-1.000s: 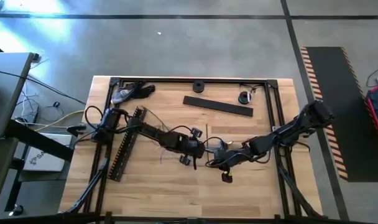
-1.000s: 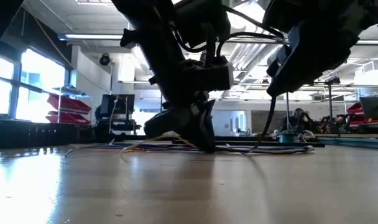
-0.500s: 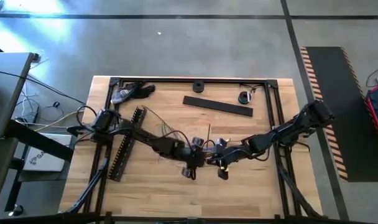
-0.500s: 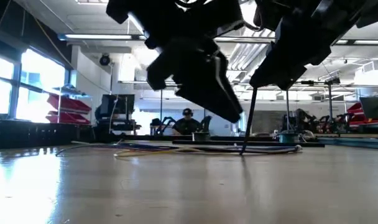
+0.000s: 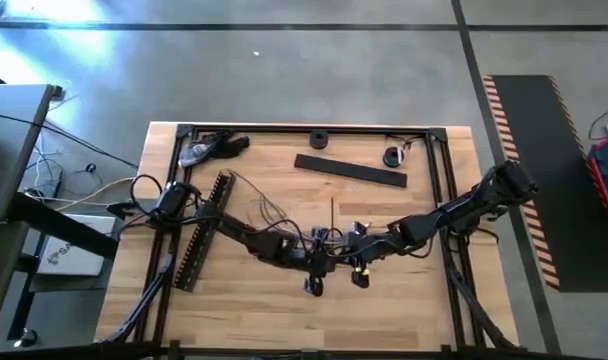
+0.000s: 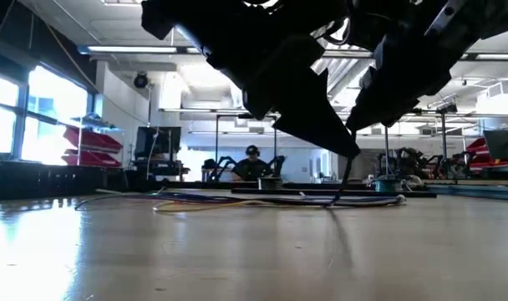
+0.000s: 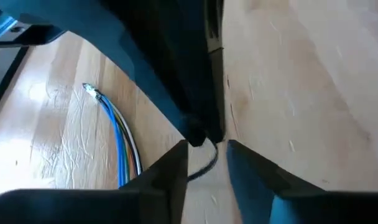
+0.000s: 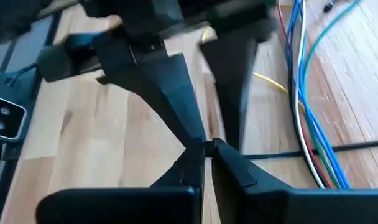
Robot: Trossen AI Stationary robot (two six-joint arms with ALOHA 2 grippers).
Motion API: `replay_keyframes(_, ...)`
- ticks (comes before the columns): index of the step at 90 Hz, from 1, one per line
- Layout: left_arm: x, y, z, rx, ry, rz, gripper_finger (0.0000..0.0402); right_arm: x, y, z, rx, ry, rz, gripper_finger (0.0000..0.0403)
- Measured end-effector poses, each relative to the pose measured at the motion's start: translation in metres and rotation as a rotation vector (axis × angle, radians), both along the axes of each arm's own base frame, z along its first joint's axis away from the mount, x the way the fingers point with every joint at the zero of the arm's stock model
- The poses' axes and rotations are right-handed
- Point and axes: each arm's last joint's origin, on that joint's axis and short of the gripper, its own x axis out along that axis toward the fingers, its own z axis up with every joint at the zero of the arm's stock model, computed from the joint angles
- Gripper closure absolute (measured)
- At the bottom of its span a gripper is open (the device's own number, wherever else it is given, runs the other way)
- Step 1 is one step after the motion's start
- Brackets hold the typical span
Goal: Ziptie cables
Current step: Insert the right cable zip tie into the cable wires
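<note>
The cables [image 5: 269,210], thin coloured strands, lie loose on the table left of centre, also seen low on the wood [image 6: 271,199] and in both wrist views [image 7: 124,143] [image 8: 301,93]. My right gripper [image 5: 346,258] [image 8: 207,152] is shut on a thin black zip tie [image 5: 333,212] above the table's middle. My left gripper [image 5: 324,262] [image 7: 207,155] is open right beside it, its fingers [image 8: 176,93] on either side of the tie next to the right fingertips. Whether they touch the tie, I cannot tell. Both grippers hang clear of the cables. My right gripper pinches the zip tie at its near end [image 8: 209,144] between the two fingertips. The fingers slant down from the table's right side. The tie runs away toward the far edge [image 8: 313,148], tilted down, and its far end [image 6: 333,202] reaches the table by the cables.
A long black slotted strip [image 5: 199,235] lies at the left, a flat black bar [image 5: 349,172] toward the back. Two small black round parts [image 5: 318,138] [image 5: 392,156] sit at the far edge. A black frame rail [image 5: 449,200] borders the table. A person [image 6: 252,159] sits in the room behind.
My left gripper has risen off the table by the cables and gone toward the near edge and the right gripper, ending beside its fingertips. My right gripper has shifted slightly left with the zip tie, which stays tilted with its far end down.
</note>
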Motion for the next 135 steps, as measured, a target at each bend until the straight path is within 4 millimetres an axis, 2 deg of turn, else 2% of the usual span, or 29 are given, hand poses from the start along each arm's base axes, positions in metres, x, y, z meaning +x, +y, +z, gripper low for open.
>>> replay_keyframes(11, 0.001, -0.001, 0.001, -0.007, -0.017, 0.006, 0.036, 0.0, 0.0, 0.0, 0.002, -0.003, 0.002, 0.0403)
replay_keyframes(33, 0.001, 0.0, 0.001, -0.012, -0.023, 0.03, 0.0394, 0.0, 0.0, 0.0, 0.001, -0.001, 0.001, 0.0403)
replay_keyframes(49, 0.0, -0.003, 0.002, -0.003, -0.033, 0.058, 0.0401, 0.0, 0.001, 0.001, 0.005, -0.006, 0.015, 0.0393)
replay_keyframes(57, 0.0, -0.003, 0.002, -0.006, -0.036, 0.066, 0.0401, 0.001, 0.002, 0.001, 0.011, -0.014, 0.047, 0.0364)
replay_keyframes(69, -0.007, 0.0, -0.011, -0.036, -0.054, 0.096, 0.0402, -0.002, 0.002, 0.005, 0.023, -0.006, 0.124, 0.029)
replay_keyframes(83, -0.014, 0.003, -0.025, -0.101, -0.102, 0.097, 0.0401, -0.012, -0.007, 0.022, 0.017, -0.008, 0.167, 0.0211)
replay_keyframes(92, -0.016, 0.006, -0.029, -0.138, -0.098, 0.092, 0.0401, -0.017, -0.022, 0.03, -0.09, -0.033, 0.076, 0.0183)
replay_keyframes(98, -0.017, 0.009, -0.031, -0.154, -0.087, 0.081, 0.0401, -0.017, -0.038, 0.026, -0.155, -0.042, 0.021, 0.0174)
replay_keyframes(109, -0.017, 0.012, -0.032, -0.164, -0.078, 0.075, 0.0401, -0.016, -0.082, 0.004, -0.177, -0.041, -0.062, 0.0172)
replay_keyframes(119, -0.015, 0.015, -0.032, -0.175, -0.075, 0.07, 0.0401, -0.019, -0.121, -0.013, -0.147, -0.127, -0.138, 0.0171)
replay_keyframes(135, -0.014, 0.019, -0.033, -0.181, -0.066, 0.069, 0.0401, -0.025, -0.166, -0.042, -0.114, -0.177, -0.229, 0.0163)
